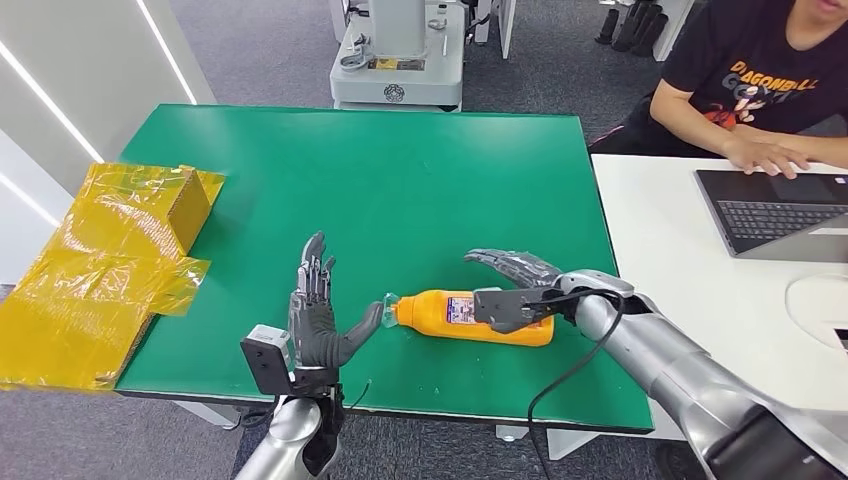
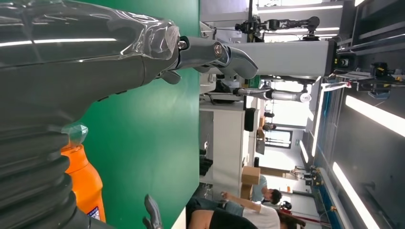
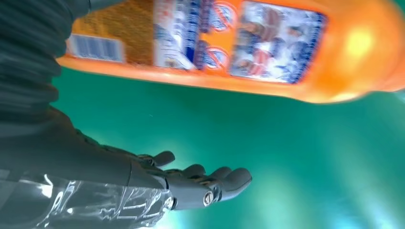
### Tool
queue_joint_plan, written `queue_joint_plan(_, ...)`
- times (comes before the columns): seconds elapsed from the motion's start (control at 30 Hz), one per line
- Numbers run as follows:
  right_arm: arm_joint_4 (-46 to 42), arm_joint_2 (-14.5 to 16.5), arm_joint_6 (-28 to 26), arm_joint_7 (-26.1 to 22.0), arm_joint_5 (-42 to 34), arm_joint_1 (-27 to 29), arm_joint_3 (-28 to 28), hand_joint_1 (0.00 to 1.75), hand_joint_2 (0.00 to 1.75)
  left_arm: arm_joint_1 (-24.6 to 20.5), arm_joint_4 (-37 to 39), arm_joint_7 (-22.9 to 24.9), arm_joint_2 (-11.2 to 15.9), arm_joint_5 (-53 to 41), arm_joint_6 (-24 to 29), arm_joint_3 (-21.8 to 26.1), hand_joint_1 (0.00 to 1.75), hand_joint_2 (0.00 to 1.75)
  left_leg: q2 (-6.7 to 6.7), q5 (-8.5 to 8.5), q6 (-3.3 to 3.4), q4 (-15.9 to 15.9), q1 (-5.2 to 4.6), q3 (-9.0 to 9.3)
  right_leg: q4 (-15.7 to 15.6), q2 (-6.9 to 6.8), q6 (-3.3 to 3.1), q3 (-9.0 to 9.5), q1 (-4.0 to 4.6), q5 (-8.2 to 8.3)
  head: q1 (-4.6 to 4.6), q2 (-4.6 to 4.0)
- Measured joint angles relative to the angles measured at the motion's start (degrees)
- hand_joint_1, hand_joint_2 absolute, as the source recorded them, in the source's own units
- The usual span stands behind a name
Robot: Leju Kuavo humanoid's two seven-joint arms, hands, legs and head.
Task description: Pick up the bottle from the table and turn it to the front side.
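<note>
Open hands [image 1: 318,315] [image 1: 515,270] flank bottle [image 1: 470,317] on green table [image 1: 400,170] (grey carpet beyond).

Bottle flanked on the table
The bottle [image 1: 470,316] is laid on the table [image 1: 420,170], between the left robot hand [image 1: 318,318] and right robot hand [image 1: 515,285].

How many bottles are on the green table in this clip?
1. The orange bottle lies on its side near the green table's front edge, between the left hand and the right hand, cap toward the left hand. Nothing suggests another is hidden.
</note>
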Motion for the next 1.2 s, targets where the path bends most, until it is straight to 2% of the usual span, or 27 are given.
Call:
queue_joint_plan(0.17,4.58,4.13,1.56,0.07,-0.38,-1.68,1.48,0.00,1.75,-0.17,0.02,0.00,-0.07,0.01,0.26,0.22,0.00,1.75,-0.02,0.00,0.00,0.00,0.00,-0.01,-0.01,-0.02,0.00,0.00,0.00,0.00,0.01,0.00)
queue_joint_plan(0.37,8.27,6.05,2.00,1.48,-0.40,-1.57,2.94,0.00,1.75,-0.06,0.01,0.00,-0.05,-0.10,0.67,0.73,0.00,1.75,-0.05,0.00,0.00,0.00,-0.01,-0.03,-0.02,-0.05,0.00,0.00,-0.01,0.00,0.01,0.00)
queue_joint_plan(0.97,11.00,5.89,5.48,7.24,2.01,-2.40,6.10,0.00,1.75,0.16,0.02,0.00,-0.07,-0.14,0.79,1.06,0.00,1.75,-0.05,0.07,0.03,0.01,-0.01,0.02,-0.04,-0.06,-0.03,0.02,-0.01,0.05,0.00,0.00)
queue_joint_plan(1.2,10.50,3.80,0.62,8.49,2.79,-1.38,6.97,0.00,1.75,0.53,-0.12,0.28,-0.10,-0.82,0.70,1.06,0.00,1.75,-0.04,0.07,0.04,0.03,-0.02,0.01,-0.06,-0.05,0.01,0.03,-0.02,0.08,0.00,0.00)
